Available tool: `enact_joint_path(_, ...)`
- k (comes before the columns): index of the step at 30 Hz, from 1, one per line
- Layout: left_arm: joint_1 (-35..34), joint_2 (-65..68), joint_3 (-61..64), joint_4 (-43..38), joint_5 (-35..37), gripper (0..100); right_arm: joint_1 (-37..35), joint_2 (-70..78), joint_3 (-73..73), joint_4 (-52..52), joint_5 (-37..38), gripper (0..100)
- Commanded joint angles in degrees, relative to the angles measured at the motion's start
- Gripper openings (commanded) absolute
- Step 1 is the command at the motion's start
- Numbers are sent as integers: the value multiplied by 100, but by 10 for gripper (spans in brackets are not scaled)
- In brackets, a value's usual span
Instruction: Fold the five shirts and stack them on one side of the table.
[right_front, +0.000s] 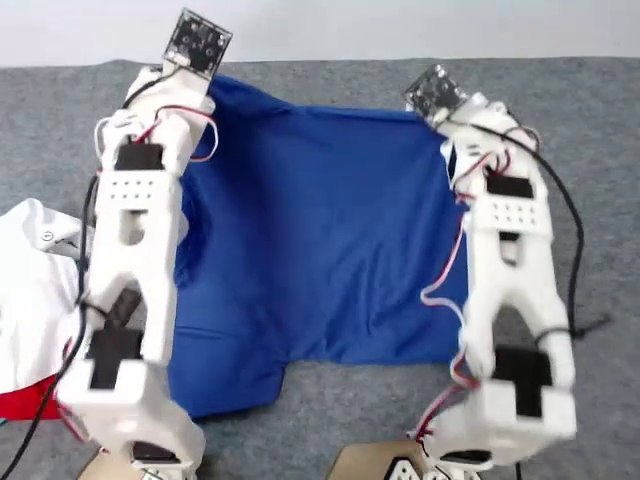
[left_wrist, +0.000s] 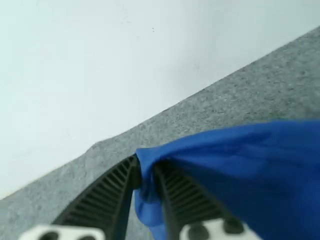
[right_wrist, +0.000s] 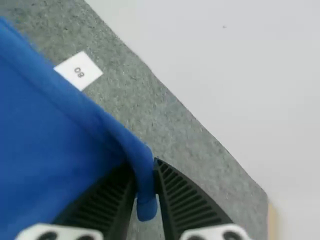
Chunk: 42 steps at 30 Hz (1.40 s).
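A blue shirt lies spread across the grey table between the two arms. At its far left corner my left gripper is shut on the blue cloth, which is pinched between the black ribbed fingers. At the far right corner my right gripper is shut on another edge of the blue shirt. In the high view the left arm and the right arm reach to the shirt's far edge.
A white garment with a red one under it lies at the table's left edge. A small white tag sticks out from the blue shirt's edge near the right corner. A pale wall stands behind the table.
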Motion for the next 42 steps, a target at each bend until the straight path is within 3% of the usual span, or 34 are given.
enact_joint_path(1, -88, 598, -866, -114, -26, 5, -57, 787, -1266, 22, -70, 10)
enact_joint_path(7, -79, 1776, -2088, -44, -202, 5, -180, 2220, -2866, 31, -53, 10)
enact_joint_path(13, -70, 2646, -3582, 686, -466, 5, -277, 3169, -4123, 127, -44, 10)
enact_joint_path(18, -97, 3077, -4655, 1934, -484, 5, -268, 3310, -4448, 919, -44, 10)
enact_joint_path(24, -79, 3235, -5525, 4237, -1442, 5, -268, 3020, -4510, 2475, -35, 10)
enact_joint_path(34, 0, 3191, -6308, 6734, -1820, 5, -277, 2343, -4510, 4646, -35, 10)
enact_joint_path(38, -62, 2919, -5982, 6725, -1855, 5, -295, 2193, -4510, 5358, -35, 10)
enact_joint_path(42, -9, 2251, -4725, 6725, -2136, 5, -277, 2009, -4510, 6053, -35, 10)
